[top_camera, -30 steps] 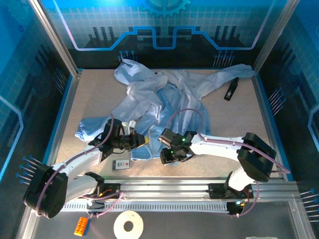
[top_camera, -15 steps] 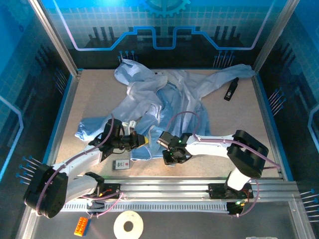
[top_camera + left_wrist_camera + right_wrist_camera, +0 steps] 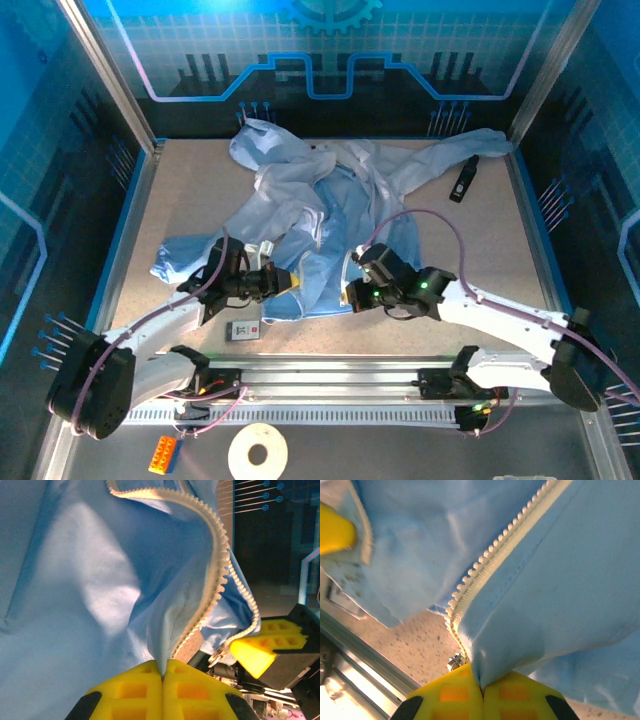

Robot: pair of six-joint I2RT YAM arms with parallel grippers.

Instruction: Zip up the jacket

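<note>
At the lower left of the top view, below the rail: an orange brick (image 3: 163,455) and a tape roll (image 3: 257,452). Just above, on the table (image 3: 520,260), a small white box (image 3: 243,330) beside the left arm. Right of that, the left gripper (image 3: 288,282), fingers together, clamped on the jacket (image 3: 330,200) at its near hem. As for the jacket: spread crumpled across the middle of the table, reaching from the upper left to the upper right, hem toward the bottom of the frame. Just right of the left gripper, the right gripper (image 3: 352,295), likewise pinched tight on the hem, near the other pincer yet apart from it. Farther right, by the upper right sleeve, a black bar (image 3: 463,180) lying on the table.

In the left wrist view, at bottom centre: yellow fingertips (image 3: 140,685) pressed together on a fold of blue cloth. From the top down to the lower right, the zipper (image 3: 216,570), its two rows of teeth apart. At lower right, a metal slider (image 3: 218,656) just beside a yellow finger (image 3: 260,652) of the right gripper.

In the right wrist view, at upper left: a yellow finger (image 3: 332,530) of the left gripper. Across the middle, zipper teeth running from upper right down to bottom centre. At bottom centre, yellow pads (image 3: 455,695) closed on the cloth edge, slider just left of them, over speckled table.
</note>
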